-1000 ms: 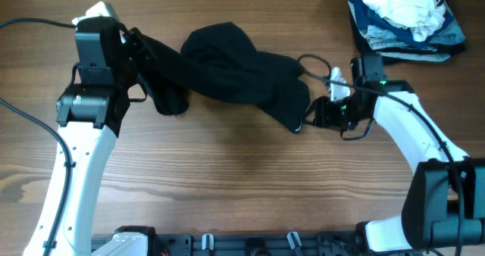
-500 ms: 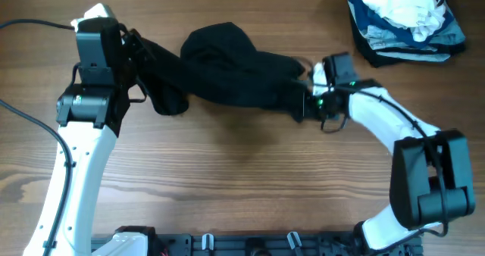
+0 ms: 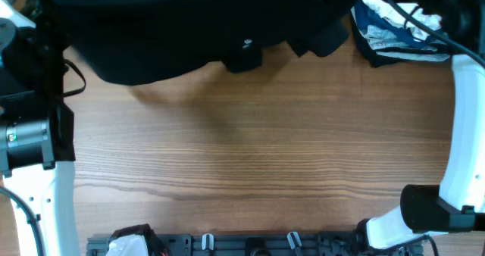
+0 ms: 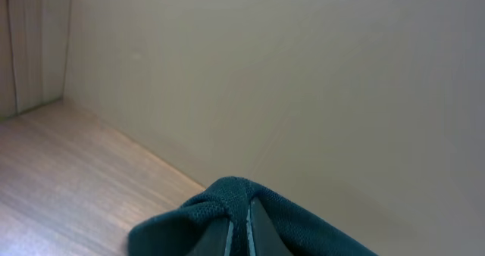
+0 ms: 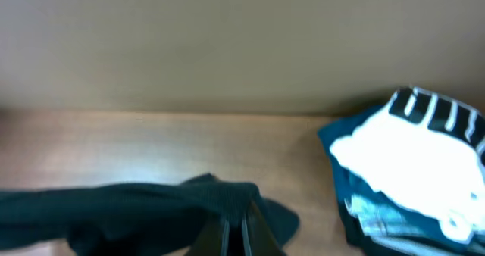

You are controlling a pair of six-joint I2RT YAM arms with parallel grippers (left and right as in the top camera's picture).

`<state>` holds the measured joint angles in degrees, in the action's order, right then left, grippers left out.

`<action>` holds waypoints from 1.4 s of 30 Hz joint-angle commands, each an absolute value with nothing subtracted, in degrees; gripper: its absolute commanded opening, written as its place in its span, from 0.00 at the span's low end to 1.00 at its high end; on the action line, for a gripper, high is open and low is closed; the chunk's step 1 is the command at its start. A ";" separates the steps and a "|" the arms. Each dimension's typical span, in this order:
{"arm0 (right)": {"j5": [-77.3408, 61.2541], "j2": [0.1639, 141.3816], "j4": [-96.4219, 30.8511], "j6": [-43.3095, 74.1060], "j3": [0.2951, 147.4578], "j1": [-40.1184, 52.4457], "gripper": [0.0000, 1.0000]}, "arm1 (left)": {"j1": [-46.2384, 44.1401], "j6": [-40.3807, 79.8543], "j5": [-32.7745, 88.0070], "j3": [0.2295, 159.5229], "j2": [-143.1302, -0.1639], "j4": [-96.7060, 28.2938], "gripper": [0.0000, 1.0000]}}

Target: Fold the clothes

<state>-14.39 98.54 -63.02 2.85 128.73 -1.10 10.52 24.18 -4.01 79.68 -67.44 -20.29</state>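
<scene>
Both grippers are pinched shut on cloth: the left gripper (image 4: pixel 239 229) has a bunched fold of the black T-shirt (image 3: pixel 189 29) between its fingertips, and the right gripper (image 5: pixel 234 233) is clamped on another part of the same shirt. Held well apart like that, the two arms keep the garment strung up in the air as one wide dark band, high enough that from above it fills the far strip of the view, with a small white mark (image 3: pixel 247 44) showing near its lower edge. My guess is they hold it spread so it can hang straight and be laid down flat for folding. Below it the wooden worktop (image 3: pixel 250 150) is bare. Further off, at the right-hand far corner, sits a pile of other garments (image 5: pixel 409 173), white over navy, apart from the shirt, and behind that a plain beige wall (image 4: pixel 303 74).
</scene>
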 commanded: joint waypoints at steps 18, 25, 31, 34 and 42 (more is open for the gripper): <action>-16.56 99.13 -82.24 -3.07 131.87 -3.99 0.04 | 9.74 22.70 4.49 80.79 -67.46 -52.86 0.04; -16.58 105.27 -86.00 -4.58 126.19 -3.97 0.04 | 9.10 22.63 4.47 80.79 -72.27 -67.77 0.04; -16.60 114.39 -84.84 -4.97 123.20 -1.85 0.04 | 9.10 19.86 4.49 80.64 -84.33 -70.13 0.04; -16.60 120.03 -83.40 -4.95 123.20 -0.91 0.04 | 9.10 19.68 4.49 80.64 -97.58 -67.44 0.04; -16.58 123.46 -79.96 -4.97 123.20 -0.91 0.04 | 8.47 19.70 4.47 80.64 -120.77 -42.92 0.04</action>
